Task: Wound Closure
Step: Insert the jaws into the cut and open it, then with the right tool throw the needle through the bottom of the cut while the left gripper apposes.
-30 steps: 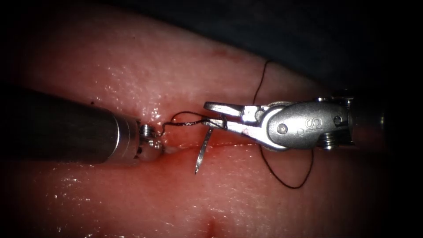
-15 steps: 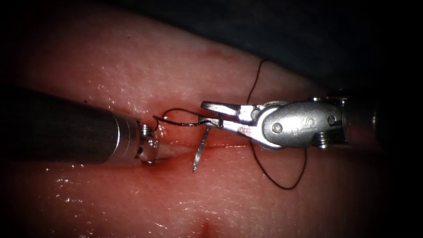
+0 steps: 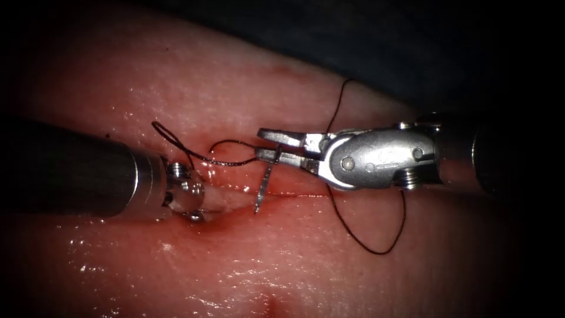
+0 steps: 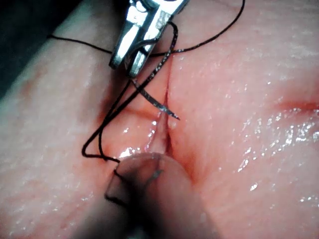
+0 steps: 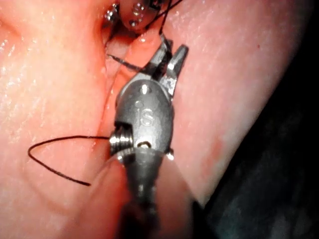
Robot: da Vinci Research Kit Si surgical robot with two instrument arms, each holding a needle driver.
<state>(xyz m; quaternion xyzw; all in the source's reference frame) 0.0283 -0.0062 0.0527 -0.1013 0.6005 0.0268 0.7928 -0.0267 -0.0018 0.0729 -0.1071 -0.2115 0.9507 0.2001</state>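
Observation:
My right tool [image 3: 268, 145] comes in from the right above the cut [image 3: 294, 194], shut on the curved needle [image 3: 263, 185] near its thread end. The needle hangs across the cut with its tip just over the surface, not in the tissue [image 3: 294, 265]. From that end the dark thread [image 3: 232, 142] arcs left and lies loose over the tissue beside my left tool [image 3: 191, 197], whose jaws point down out of sight at the cut's left end. The left wrist view shows the needle [image 4: 154, 102] under the right tool [image 4: 124, 68]. The right wrist view shows those jaws [image 5: 173, 47] and the needle [image 5: 122, 62].
A slack loop of thread [image 3: 376, 252] lies on the tissue below the right tool, and another strand [image 3: 340, 103] climbs toward the far edge. Red fluid [image 3: 223, 215] wets the cut around the left tool. Dark background lies beyond the tissue's far edge.
The left tool has drawn back to the left; the slack thread bowed up and left. The right tool moved left and slightly up with the needle.

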